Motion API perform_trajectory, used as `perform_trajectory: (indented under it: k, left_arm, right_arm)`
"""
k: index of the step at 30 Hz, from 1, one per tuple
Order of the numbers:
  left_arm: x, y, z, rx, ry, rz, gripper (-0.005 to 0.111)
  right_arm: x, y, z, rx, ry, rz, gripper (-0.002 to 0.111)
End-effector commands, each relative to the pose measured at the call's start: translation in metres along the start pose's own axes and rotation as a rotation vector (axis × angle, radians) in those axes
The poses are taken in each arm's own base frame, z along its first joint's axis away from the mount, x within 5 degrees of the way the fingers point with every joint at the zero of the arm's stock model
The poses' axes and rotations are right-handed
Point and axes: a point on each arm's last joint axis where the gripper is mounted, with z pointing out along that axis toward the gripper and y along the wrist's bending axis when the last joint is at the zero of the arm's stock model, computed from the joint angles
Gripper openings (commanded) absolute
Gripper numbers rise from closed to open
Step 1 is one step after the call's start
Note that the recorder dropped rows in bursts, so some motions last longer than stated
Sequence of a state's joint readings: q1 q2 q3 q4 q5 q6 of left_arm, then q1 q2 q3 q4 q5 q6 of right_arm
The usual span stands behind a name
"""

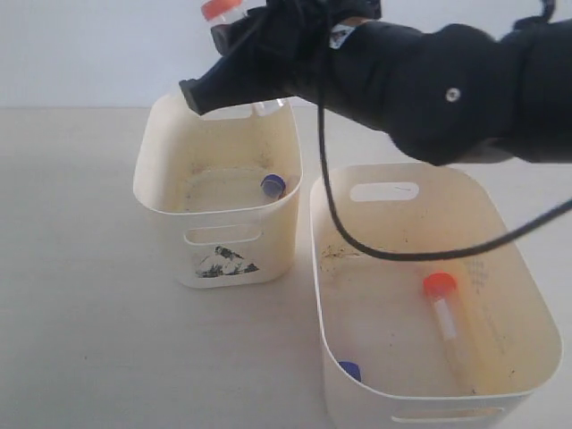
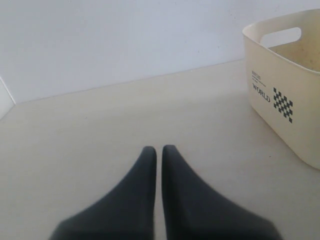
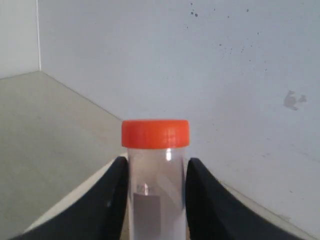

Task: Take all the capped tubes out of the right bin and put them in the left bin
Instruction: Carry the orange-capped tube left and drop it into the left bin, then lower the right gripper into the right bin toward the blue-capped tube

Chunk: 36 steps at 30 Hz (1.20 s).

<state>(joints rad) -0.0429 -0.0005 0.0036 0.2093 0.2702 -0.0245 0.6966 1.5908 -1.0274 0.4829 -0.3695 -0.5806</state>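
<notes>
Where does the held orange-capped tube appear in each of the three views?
Exterior: orange-capped tube at the top edge, above the left bin.
Left wrist: not in it.
Right wrist: in the middle, between the jaws.
Shared landmark: the pale table.

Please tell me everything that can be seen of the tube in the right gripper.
The tube is clear plastic with an orange-red screw cap and a greyish label patch on its body. The right gripper clamps it just below the cap, one finger on each side. It is held cap upward, above the left bin.
</notes>
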Motion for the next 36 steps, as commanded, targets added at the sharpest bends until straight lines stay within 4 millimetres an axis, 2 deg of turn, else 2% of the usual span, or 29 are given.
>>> perform_trajectory:
  k: [1,3,4,5,8,12,16,22,24,28,32,36]
  left_arm:
    - [-0.002,0.000,0.000,0.002,-0.012,-0.017,0.004]
    - [-0.002,0.000,0.000,0.002,-0.012,-0.017,0.004]
    - [-0.002,0.000,0.000,0.002,-0.012,-0.017,0.004]
    - [-0.002,0.000,0.000,0.002,-0.012,-0.017,0.004]
    - [-0.002,0.000,0.000,0.002,-0.012,-0.017,0.004]
    - [-0.002,0.000,0.000,0.002,-0.012,-0.017,0.004]
    - [-0.002,0.000,0.000,0.002,-0.012,-0.017,0.004]
    - [-0.002,0.000,0.000,0.002,-0.012,-0.017,0.004]
    - [-0.002,0.000,0.000,0.002,-0.012,-0.017,0.004]
    - [-0.002,0.000,0.000,0.002,-0.012,-0.017,0.004]
    - [-0.002,0.000,0.000,0.002,-0.012,-0.017,0.004]
    - [-0.002,0.000,0.000,0.002,-0.012,-0.017,0.004]
  right_arm:
    - [0.000,0.006,0.026,-0.022,0.028,0.042,0.033]
    - [0.002,0.008,0.032,-0.024,0.034,0.048,0.051]
    - [0.001,0.008,0.033,-0.023,0.033,0.054,0.049]
    - [0.001,0.007,0.033,-0.020,0.034,0.062,0.042]
    - [-0.006,0.007,0.027,-0.037,0.040,0.073,0.000]
    - [-0.021,0.007,0.010,-0.093,0.074,0.099,0.001]
    - [-0.040,0.001,-0.018,-0.169,0.138,0.185,0.001]
    - [-0.052,-0.027,-0.064,-0.238,0.322,0.278,0.000]
    - [-0.049,-0.040,-0.075,-0.192,0.413,0.323,0.000]
    - [-0.029,-0.066,-0.100,-0.001,0.703,0.450,0.000]
    - [-0.012,-0.068,-0.111,0.102,0.924,0.590,0.000]
    - [-0.003,-0.063,-0.109,0.096,1.019,0.635,0.000]
